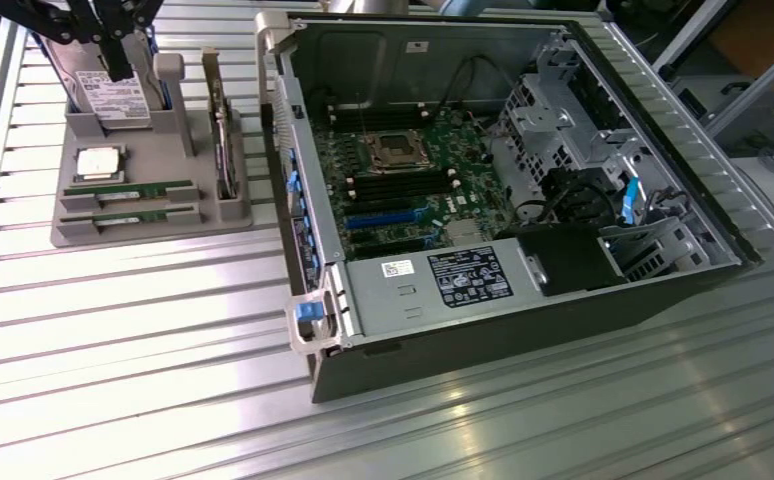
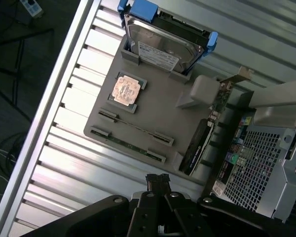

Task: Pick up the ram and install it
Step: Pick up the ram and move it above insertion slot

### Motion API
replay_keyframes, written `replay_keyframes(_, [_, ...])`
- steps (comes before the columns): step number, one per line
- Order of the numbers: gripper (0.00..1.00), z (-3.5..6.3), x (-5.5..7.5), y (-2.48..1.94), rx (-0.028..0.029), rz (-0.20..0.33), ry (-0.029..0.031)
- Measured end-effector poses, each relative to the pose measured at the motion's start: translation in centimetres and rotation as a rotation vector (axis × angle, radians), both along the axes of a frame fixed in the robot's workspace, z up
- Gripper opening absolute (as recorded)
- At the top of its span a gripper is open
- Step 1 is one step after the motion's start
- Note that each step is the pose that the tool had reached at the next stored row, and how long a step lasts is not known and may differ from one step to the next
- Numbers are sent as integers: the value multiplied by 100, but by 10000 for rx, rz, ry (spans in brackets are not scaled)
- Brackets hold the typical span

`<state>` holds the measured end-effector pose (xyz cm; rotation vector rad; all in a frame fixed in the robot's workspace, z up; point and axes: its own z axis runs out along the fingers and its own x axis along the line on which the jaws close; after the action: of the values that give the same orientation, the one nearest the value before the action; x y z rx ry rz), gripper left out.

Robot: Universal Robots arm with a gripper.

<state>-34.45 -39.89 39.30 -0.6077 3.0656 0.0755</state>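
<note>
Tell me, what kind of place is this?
Likely a robotics lab bench for computer assembly: an open PC case lies on a metal table beside a tray holding ram sticks and a processor.

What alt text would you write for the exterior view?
An open computer case lies on a slatted metal table, motherboard exposed. On the exterior view's left, a grey holder carries two ram sticks, a processor chip, a hard drive and an upright card; the arm's shut jaws hang above the holder near the hard drive.
</note>
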Motion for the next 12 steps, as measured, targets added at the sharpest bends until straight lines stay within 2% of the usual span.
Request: replay_keyframes(12, [11, 0, 0, 0, 0, 507, 0])
